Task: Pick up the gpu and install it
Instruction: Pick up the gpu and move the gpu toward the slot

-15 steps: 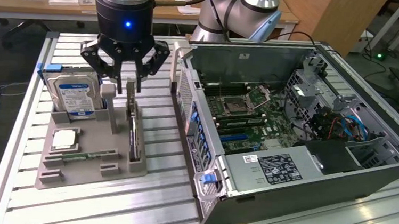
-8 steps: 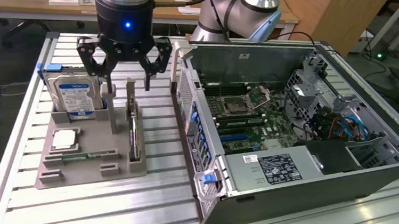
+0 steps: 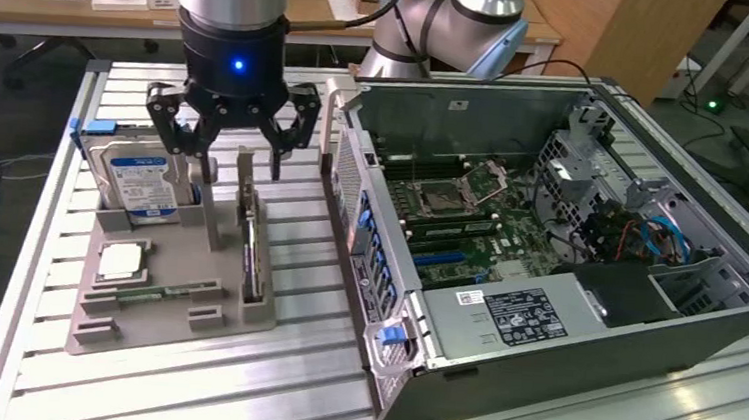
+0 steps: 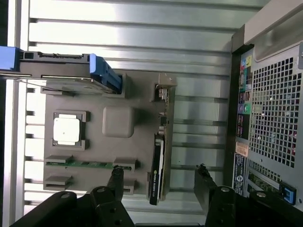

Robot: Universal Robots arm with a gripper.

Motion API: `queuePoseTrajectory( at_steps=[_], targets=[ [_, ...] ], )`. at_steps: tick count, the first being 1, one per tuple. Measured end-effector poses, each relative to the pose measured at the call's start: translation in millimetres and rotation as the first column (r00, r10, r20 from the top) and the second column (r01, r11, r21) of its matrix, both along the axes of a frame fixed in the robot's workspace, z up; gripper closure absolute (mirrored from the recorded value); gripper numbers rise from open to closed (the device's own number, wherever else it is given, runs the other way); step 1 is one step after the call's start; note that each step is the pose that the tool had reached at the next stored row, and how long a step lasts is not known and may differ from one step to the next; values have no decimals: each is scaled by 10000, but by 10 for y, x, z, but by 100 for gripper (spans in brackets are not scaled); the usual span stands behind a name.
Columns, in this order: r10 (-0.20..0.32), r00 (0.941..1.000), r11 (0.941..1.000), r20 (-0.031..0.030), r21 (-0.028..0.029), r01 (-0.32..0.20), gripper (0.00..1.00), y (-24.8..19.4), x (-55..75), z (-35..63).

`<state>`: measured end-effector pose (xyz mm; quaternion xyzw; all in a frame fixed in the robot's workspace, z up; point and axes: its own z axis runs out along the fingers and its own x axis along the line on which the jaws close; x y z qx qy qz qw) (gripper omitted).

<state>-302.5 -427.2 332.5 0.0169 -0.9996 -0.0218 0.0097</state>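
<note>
On the aluminium tabletop (image 3: 295, 364), the wide-open, empty black end effector (image 3: 236, 171) hovers over the thin black gpu (image 3: 248, 250). Misaligned, a finger could hit the silver hard drive (image 3: 136, 181) at 9 o'clock.

Ribbed metal worktop (image 3: 267, 392), grey tray (image 3: 164, 332) on the exterior view's left with upright hard drive (image 3: 136, 183), processor (image 3: 121, 261), memory stick (image 3: 154, 294), open computer case (image 3: 536, 378) beside it.

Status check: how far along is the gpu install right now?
Nothing installed yet. The gpu stands in its slot on the grey holder, ungripped. The gripper hangs open above it, a finger on each side. Left: gripping, lifting and seating it in the open computer case.
</note>
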Motion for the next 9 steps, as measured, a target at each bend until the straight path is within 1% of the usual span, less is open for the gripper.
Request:
queuePoseTrajectory(
  at_steps=[9],
  targets=[
    [-18,10000,10000,-3,-3,18,29,-2,-3,-144]
  ],
)
